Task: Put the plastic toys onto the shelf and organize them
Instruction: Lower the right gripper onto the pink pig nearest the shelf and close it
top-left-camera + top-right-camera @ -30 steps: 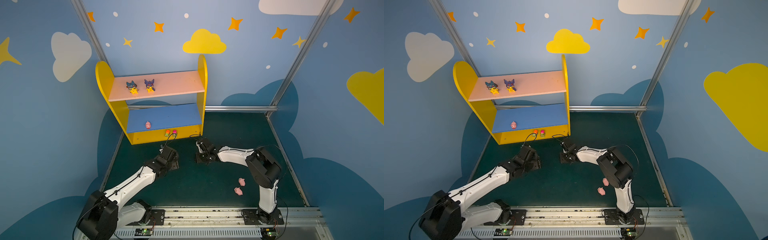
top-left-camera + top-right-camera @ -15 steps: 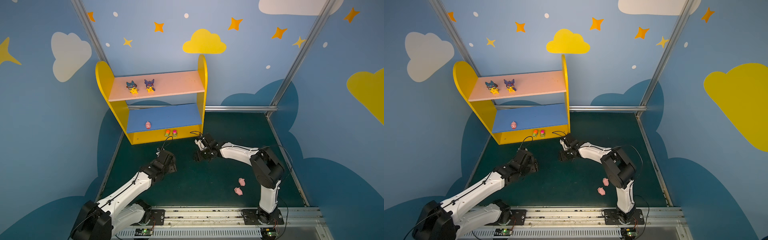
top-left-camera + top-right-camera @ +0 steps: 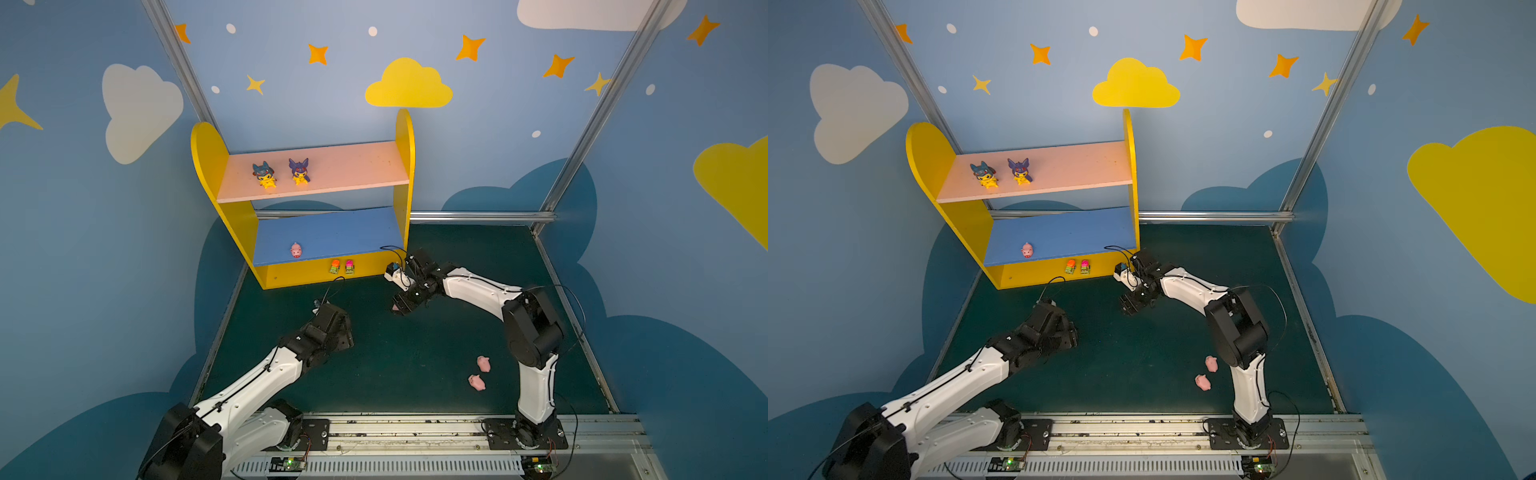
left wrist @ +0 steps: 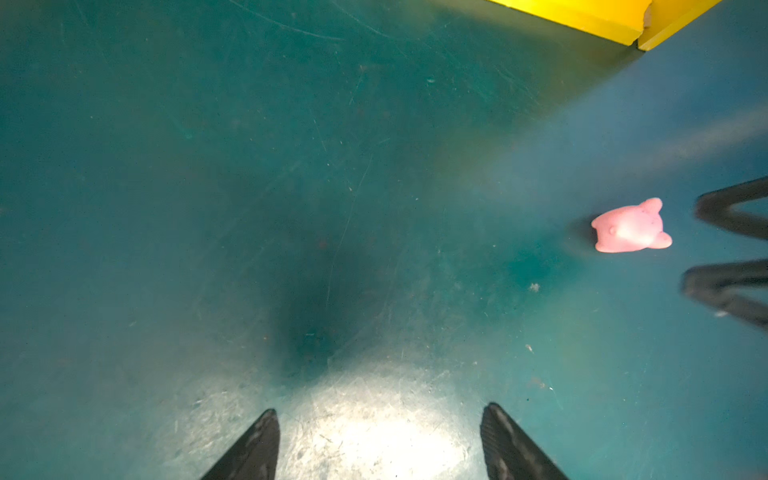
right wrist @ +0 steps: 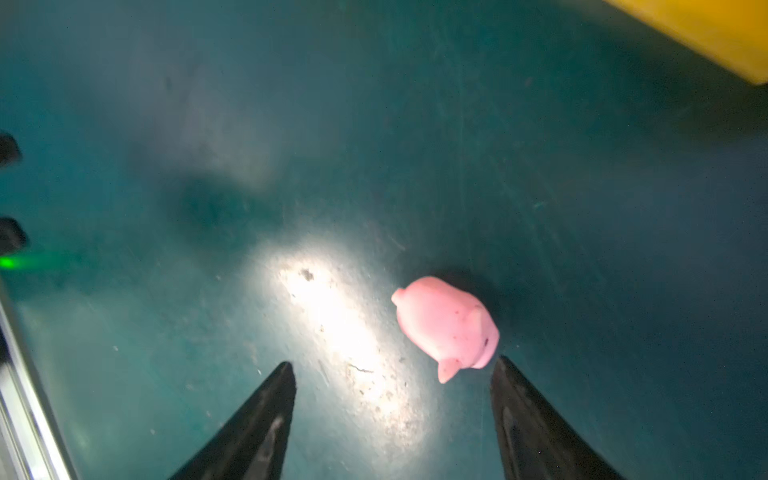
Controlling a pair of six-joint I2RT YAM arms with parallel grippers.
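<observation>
Right gripper [image 5: 395, 362] hangs low over the dark green mat [image 5: 582, 208], its black tapered fingers [image 5: 257, 424] spread wide with nothing between them. The pink pig [image 5: 446, 326] lies tipped on its side just off one fingertip, near the yellow foot of the shelf [image 3: 404, 166]. I'd call that pig feather-light: hard smooth plastic, rounded everywhere, so it looks likely to skid or roll if nudged. The fat barrel of the body, pinched across the flanks, seems the best hold, not the stubby legs or ears. Left gripper [image 4: 380, 408] is spread apart too, empty, over bare scuffed mat. Further out, two more pigs [image 3: 483, 363] lie close together on the mat by the right arm's base. And on the shelf, one pig [image 3: 295, 250] sits on the blue lower board [image 3: 345, 230], two little cars [image 3: 335, 266] on the yellow base [image 3: 291, 276], and two hooded figurines [image 3: 264, 174] stand on the pink upper board [image 3: 353, 166].
</observation>
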